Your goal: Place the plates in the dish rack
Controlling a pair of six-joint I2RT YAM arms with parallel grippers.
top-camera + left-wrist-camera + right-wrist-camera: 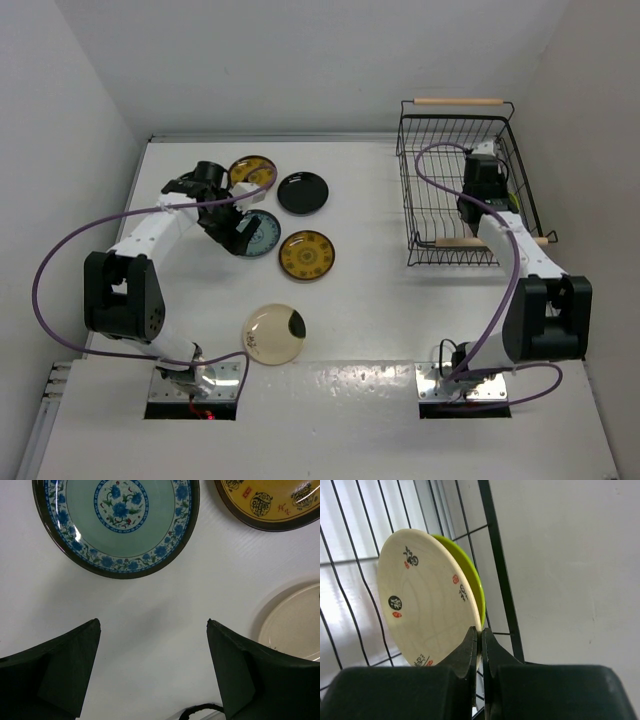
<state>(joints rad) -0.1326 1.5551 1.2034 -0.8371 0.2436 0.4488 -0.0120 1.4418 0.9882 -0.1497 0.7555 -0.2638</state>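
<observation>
Five plates lie on the table: mustard-yellow (252, 170), glossy black (302, 192), blue-grey patterned (265, 232), a second mustard-yellow (306, 254) and cream with a dark patch (273, 333). My left gripper (238, 240) hovers open at the blue-grey plate's near-left edge. In its wrist view the jaws (153, 625) stand wide over bare table, with the blue-grey plate (120, 525) just beyond the tips. My right gripper (483, 188) reaches into the dish rack (406, 205). It (481, 630) is shut on the rim of an upright cream plate (425, 600), with a lime green plate (472, 575) right behind it.
The rack's black wires (497, 565) stand close around the held plate. A wooden handle (458, 101) tops the rack's far end and another (462, 241) its near end. White walls enclose the table. Purple cables loop off both arms.
</observation>
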